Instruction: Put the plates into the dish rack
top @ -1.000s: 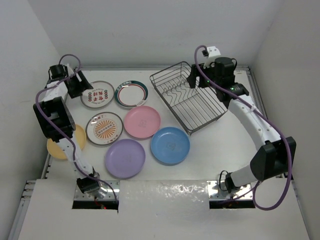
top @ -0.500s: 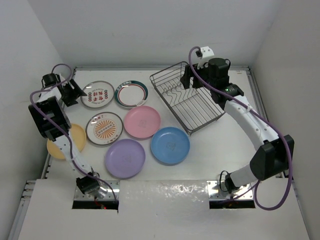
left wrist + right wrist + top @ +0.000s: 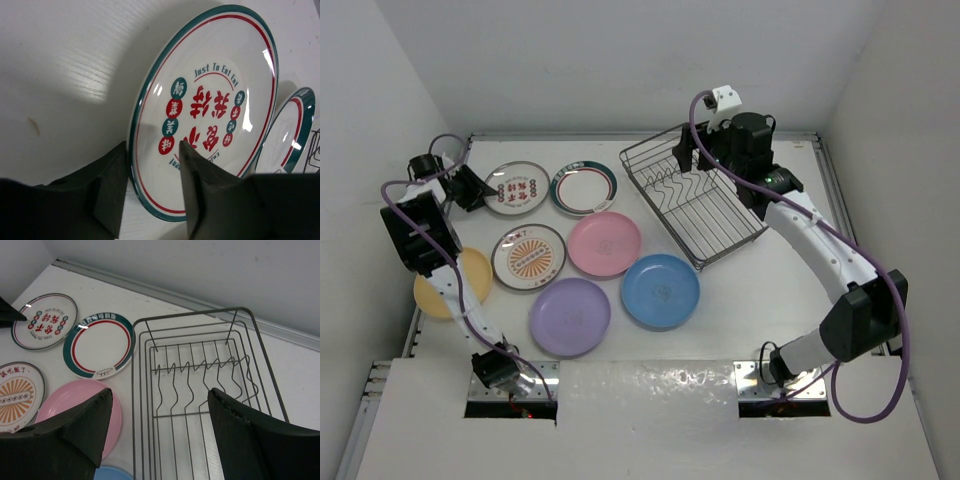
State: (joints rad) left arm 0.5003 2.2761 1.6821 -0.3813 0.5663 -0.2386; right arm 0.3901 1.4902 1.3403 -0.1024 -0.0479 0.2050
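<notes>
Counting in the top view, seven plates are found, all lying flat on the table (image 3: pixel 760 290) and none in the dish rack (image 3: pixel 720 215). In the back row at upper left, the red-dot plate (image 3: pixel 516 188) and green-rimmed plate (image 3: pixel 583 189) are set side by side. In the middle row are the sunburst plate (image 3: pixel 529 257) and pink plate (image 3: pixel 605 244), in the front row the purple plate (image 3: pixel 569 317) and blue plate (image 3: pixel 661 291). The yellow-orange plate (image 3: pixel 428 297) is at far left, partly covered by the left arm. One rack is seen, upper centre-right, set at an angle to the table edges. One zigzag divider (image 3: pixel 200 371) is seen across it in the right wrist view. Two grippers are counted. The left gripper (image 3: pixel 152 150) is placed at the left edge of the red-dot plate with its jaws held apart. The rim is straddled, one finger outside it and one over the plate's face; contact cannot be told. The right gripper (image 3: pixel 160 395) is held above the rack's upper-left end, jaws wide apart, nothing gripped.
</notes>
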